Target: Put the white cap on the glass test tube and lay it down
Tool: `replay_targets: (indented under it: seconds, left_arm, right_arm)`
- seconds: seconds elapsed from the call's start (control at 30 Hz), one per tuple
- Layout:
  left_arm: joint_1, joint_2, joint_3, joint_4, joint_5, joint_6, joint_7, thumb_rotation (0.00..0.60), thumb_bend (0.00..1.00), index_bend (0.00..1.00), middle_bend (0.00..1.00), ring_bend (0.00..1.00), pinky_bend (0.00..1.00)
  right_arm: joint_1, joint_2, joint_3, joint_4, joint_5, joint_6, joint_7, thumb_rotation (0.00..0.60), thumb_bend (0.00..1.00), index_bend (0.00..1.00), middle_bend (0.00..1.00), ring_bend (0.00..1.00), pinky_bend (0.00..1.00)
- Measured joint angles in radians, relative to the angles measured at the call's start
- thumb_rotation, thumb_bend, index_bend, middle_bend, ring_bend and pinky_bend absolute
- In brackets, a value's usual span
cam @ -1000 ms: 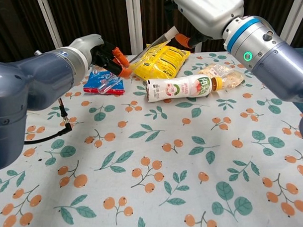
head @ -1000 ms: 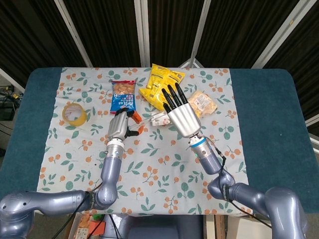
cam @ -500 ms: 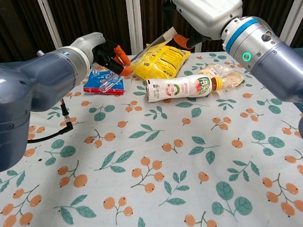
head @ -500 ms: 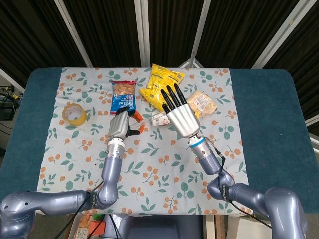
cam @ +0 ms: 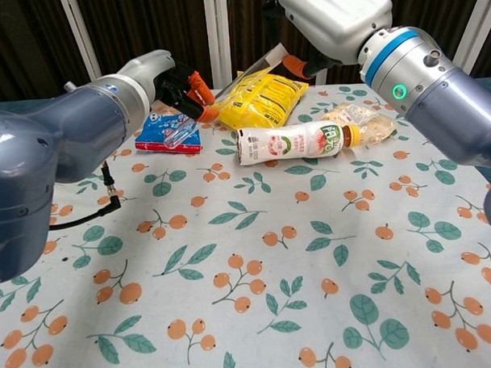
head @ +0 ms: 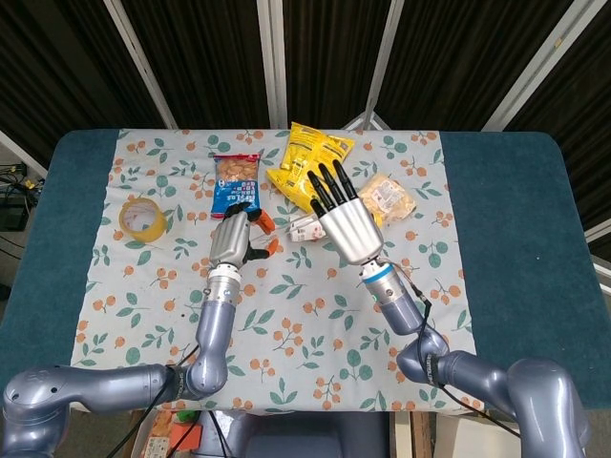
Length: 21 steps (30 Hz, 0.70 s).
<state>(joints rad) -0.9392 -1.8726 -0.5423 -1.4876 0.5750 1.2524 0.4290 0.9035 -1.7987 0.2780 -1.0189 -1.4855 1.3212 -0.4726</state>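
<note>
**Capping in mid-air, plenty of ways to botch this**

Holding the tube [cam: 250, 72] slanted above the table: upper end by the right hand's thumb, lower end sticking out past the left hand's fingers. Easy to go wrong from here. Pushing off-axis and skating the cap past the rim, squeezing the glass too hard, or levering the tube out of the left hand's grip and dropping it toward the bottle [cam: 292, 142] or the yellow bag [cam: 263, 98]. Also dreading the lay-down: round glass, probably keen to roll.

Now the annoying part. Can't actually spot the cap anywhere. Can't make out the tube's mouth either. Barely any tube showing in the head view, with the back of the right hand covering the upper end. The clear, tube-shaped bit just above the blue packet [cam: 151, 131] is the tube's lower end.
</note>
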Motion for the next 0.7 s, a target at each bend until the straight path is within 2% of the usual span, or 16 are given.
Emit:
replay_targets:
  seconds: [0.2,0.3,0.4,0.47,0.57,0.7]
  left_arm:
    - [0.000,0.001,-0.003,-0.002,0.003,0.003,0.001,0.600,0.52,0.73,0.49,0.12,0.00]
    - [0.001,0.000,-0.004,-0.007,0.005,0.006,0.001,0.600,0.52,0.73,0.49,0.12,0.00]
    - [0.001,0.000,-0.005,-0.010,0.009,0.009,0.000,0.600,0.52,0.73,0.49,0.12,0.00]
    - [0.001,-0.001,-0.006,-0.011,0.012,0.011,-0.002,0.600,0.52,0.73,0.49,0.12,0.00]
    - [0.002,-0.002,-0.007,-0.014,0.019,0.014,-0.006,0.600,0.52,0.73,0.49,0.12,0.00]
    - [0.005,-0.003,-0.006,-0.018,0.028,0.018,-0.012,0.600,0.52,0.73,0.49,0.12,0.00]
  right_arm:
    - [-0.002,0.004,0.000,-0.005,0.001,0.000,-0.004,0.600,0.46,0.58,0.17,0.00,0.00]
    - [-0.004,0.007,-0.002,-0.008,0.000,-0.001,-0.010,0.600,0.47,0.54,0.17,0.00,0.00]
    - [-0.008,0.011,-0.005,-0.014,0.001,-0.002,-0.017,0.600,0.47,0.39,0.14,0.00,0.00]
    - [-0.011,0.015,-0.006,-0.019,0.003,-0.003,-0.020,0.600,0.47,0.26,0.10,0.00,0.00]
    - [-0.016,0.021,-0.007,-0.027,0.004,-0.003,-0.026,0.600,0.47,0.17,0.07,0.00,0.00]
    - [-0.021,0.029,-0.008,-0.038,0.005,-0.002,-0.032,0.600,0.47,0.14,0.05,0.00,0.00]
